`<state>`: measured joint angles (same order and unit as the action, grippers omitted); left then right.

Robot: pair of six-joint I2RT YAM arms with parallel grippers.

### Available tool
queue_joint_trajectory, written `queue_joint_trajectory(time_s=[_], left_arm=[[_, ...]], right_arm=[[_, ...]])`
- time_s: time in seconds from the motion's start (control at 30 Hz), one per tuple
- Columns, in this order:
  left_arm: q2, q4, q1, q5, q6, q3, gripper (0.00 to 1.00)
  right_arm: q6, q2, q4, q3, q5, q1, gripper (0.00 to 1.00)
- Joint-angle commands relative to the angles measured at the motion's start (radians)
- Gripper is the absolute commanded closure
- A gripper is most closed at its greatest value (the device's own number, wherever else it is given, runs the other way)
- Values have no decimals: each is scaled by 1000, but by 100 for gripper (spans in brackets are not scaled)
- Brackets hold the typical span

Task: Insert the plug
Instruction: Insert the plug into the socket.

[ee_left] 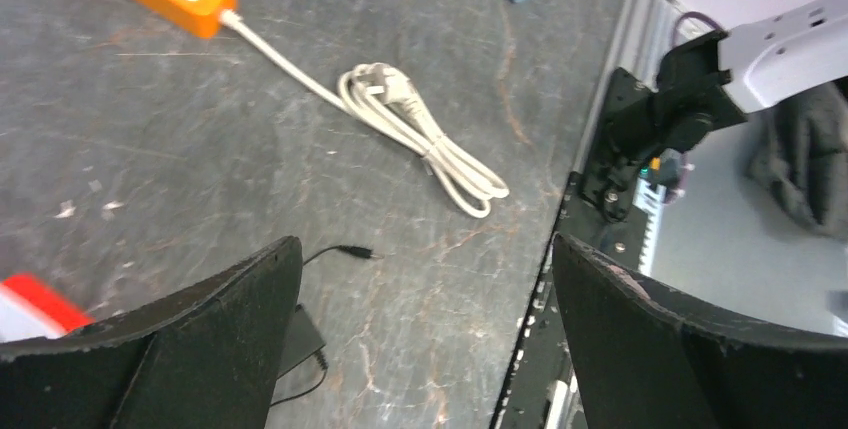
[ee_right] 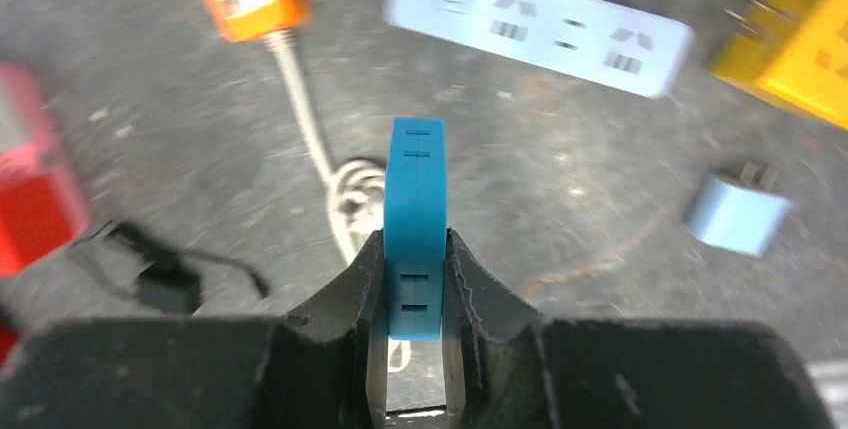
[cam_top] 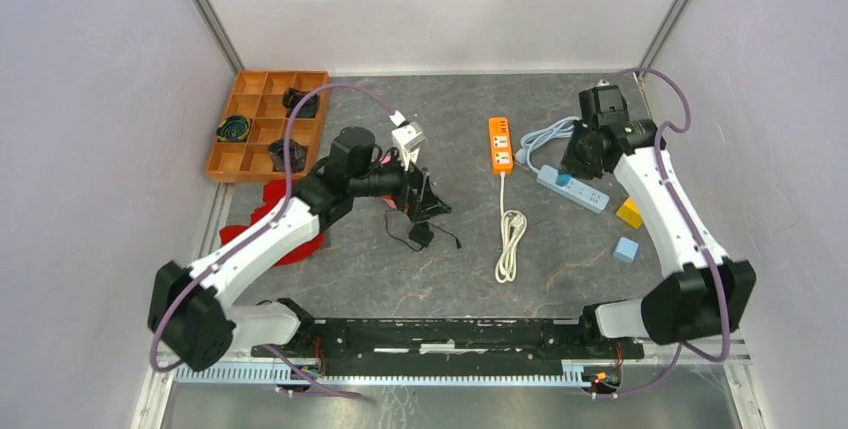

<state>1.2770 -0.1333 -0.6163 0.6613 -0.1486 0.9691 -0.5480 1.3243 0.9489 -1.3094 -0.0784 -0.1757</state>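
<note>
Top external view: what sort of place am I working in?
Probably a robot lab test cell: plain white walls enclose a dark tabletop holding an orange power strip and a wooden tray.

**Even light, one smeared view**

Soft, bright light fills the overhead view, and shadows around the orange strip (cam_top: 500, 144) are faint. In the right wrist view that strip and all beside it are smeared, while the blue plug (ee_right: 414, 229) below it is sharper. The left wrist view is crisp.
</note>
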Motion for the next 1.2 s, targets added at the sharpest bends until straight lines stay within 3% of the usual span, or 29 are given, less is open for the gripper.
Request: queue_joint_trajectory(time_s=[0.0, 0.4, 0.77, 1.17], left_arm=[[-128, -51, 0, -140, 91, -74, 0], [-182, -92, -2, -233, 140, -104, 0], [-174, -92, -2, -243, 142, -102, 0], [-158, -93, -2, -231, 142, -100, 0]], right_arm=[[-90, 88, 139, -51, -169, 94, 100], [-31, 417, 141, -207, -221, 170, 100], [17, 437, 54, -177, -131, 244, 100], [33, 405, -53, -36, -51, 262, 100]])
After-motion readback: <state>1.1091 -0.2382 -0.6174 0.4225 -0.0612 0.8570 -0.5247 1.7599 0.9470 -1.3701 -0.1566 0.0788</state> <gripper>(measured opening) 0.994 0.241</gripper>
